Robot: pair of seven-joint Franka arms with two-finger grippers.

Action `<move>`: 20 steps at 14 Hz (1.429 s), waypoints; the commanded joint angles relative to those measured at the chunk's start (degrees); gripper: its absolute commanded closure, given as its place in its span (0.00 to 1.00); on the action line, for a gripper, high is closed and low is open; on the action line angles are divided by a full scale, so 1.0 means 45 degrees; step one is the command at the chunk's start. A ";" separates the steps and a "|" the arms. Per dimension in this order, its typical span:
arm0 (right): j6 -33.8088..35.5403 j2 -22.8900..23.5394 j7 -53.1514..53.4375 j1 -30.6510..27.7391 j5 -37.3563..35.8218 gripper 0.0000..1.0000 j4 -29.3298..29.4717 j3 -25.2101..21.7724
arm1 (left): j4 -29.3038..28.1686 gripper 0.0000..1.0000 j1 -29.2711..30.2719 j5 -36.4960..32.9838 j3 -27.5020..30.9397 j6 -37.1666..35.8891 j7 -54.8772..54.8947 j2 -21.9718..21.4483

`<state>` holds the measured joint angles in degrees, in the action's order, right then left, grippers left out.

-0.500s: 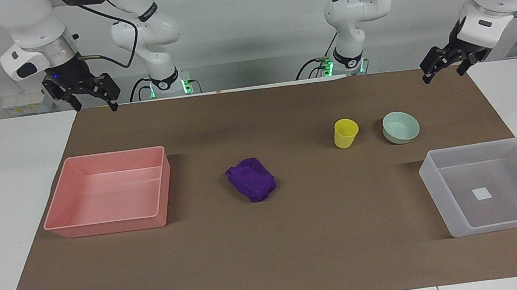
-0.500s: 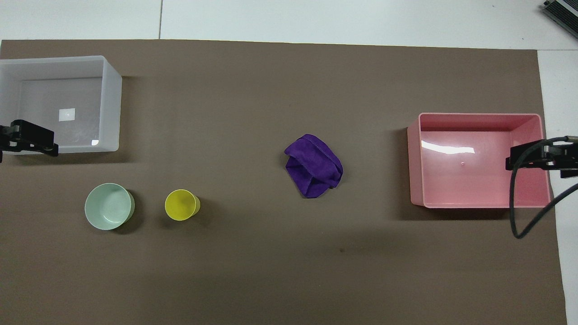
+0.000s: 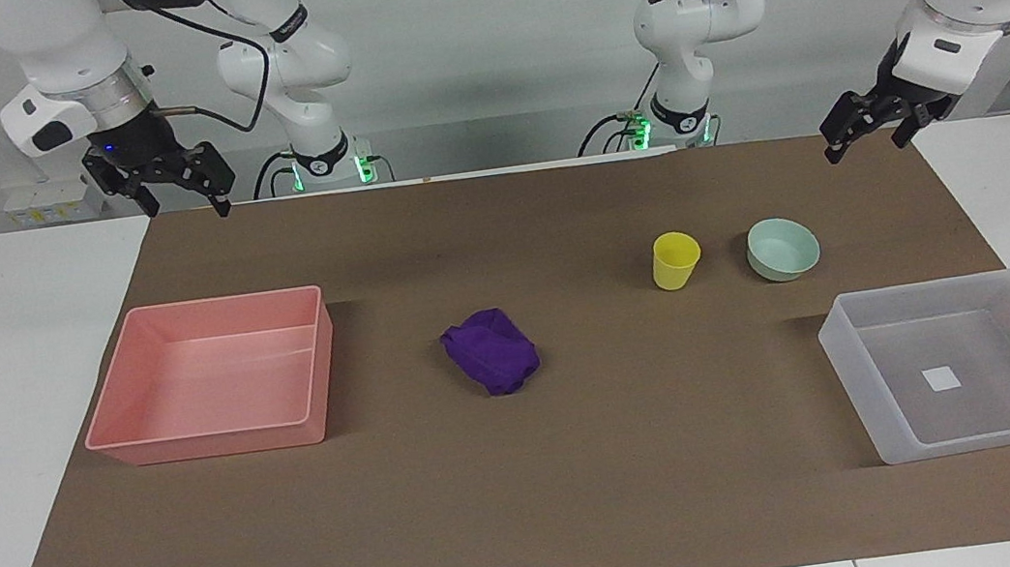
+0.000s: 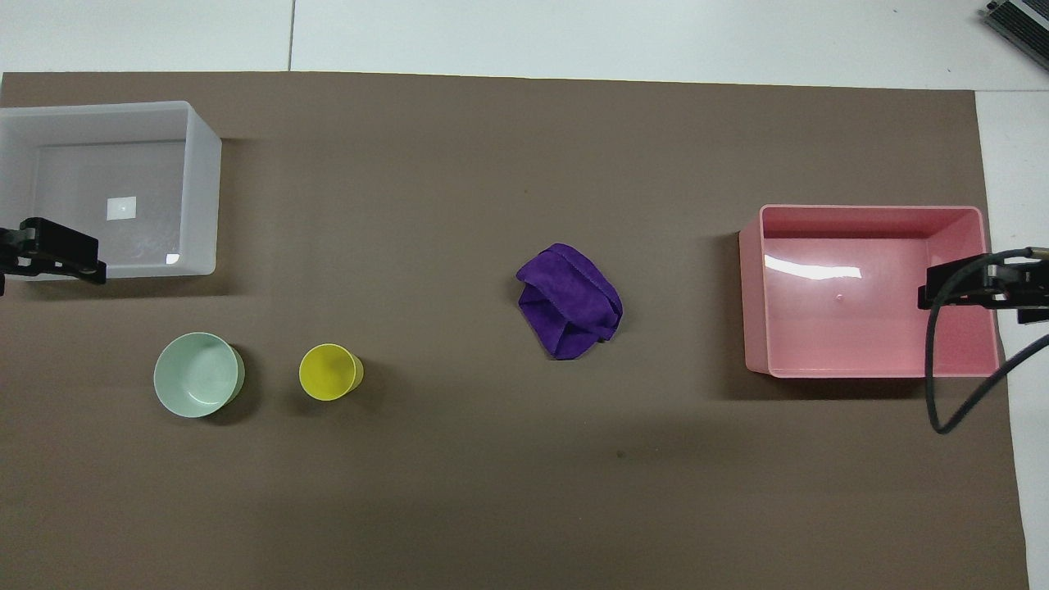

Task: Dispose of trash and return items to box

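Landmark = purple cloth wad, crumpled, lying on the brown mat about mid-table, nothing touching it.

Yellow cup: upright, mouth up, toward the left arm's end of the table from the wad and a bit nearer to the robots. Mint-green bowl: just beside the cup, apart from it, further still toward the left arm's end; upright, nothing in it.

Translucent box: well apart from the wad at the left arm's end, farther from the robots than cup & bowl. White square sticker on its floor, otherwise nothing inside.

Pink tray: well apart from the wad toward the right arm's end, roughly level w/ it, nothing in it.

Left gripper: up in the air over the mat edge at the left arm's end, well apart from the wad, tilted down; fingers spread apart, holding nothing. In the overhead view only its black tip shows, over the box's near wall.

Right gripper: up in the air over the mat corner at the right arm's end, well apart from the wad; fingers wide, holding nothing. In the overhead view its tip & a black cable show over the pink tray's rim.
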<state>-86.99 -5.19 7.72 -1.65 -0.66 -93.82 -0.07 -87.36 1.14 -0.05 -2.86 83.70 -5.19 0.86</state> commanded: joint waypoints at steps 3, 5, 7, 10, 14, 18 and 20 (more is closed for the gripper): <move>-0.0801 -0.0584 0.0199 0.0054 0.0225 0.00 -0.0985 0.0015 | -0.0314 0.00 0.0078 -0.0107 -0.0048 0.0072 0.0177 -0.0231; -0.1292 -0.0760 0.0316 0.0521 0.0225 0.00 -0.1396 0.0015 | -0.0295 0.00 0.0097 -0.0107 -0.0048 0.0052 0.0177 -0.0231; -0.1740 -0.0723 0.0199 0.0639 0.0225 0.00 -0.1496 0.0015 | -0.0295 0.00 0.0001 -0.0107 -0.0048 0.0033 0.0196 -0.0154; -0.3356 -0.0741 0.0316 0.1556 0.0458 0.00 -0.2467 0.0015 | -0.0295 0.00 0.0057 -0.0166 -0.0067 0.0052 0.0022 0.0042; -0.5819 0.0367 0.1559 0.3155 0.0499 0.00 -0.3195 0.0015 | -0.1559 0.00 0.0761 -0.0107 -0.0048 -0.0067 0.0215 0.0101; -0.7753 0.2203 0.3398 0.4601 0.0440 0.00 -0.3195 0.0015 | -0.4449 0.00 0.1697 -0.0068 -0.0048 0.2509 0.1733 -0.0328; -0.9021 0.3198 0.4257 0.5421 0.0459 0.00 -0.3195 0.0015 | -0.5252 0.00 0.2361 0.0359 -0.0048 0.2669 0.3138 -0.0465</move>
<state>-123.57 5.67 23.70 20.25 1.01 -108.51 0.22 -105.34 9.21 0.17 -2.64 93.26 3.66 1.96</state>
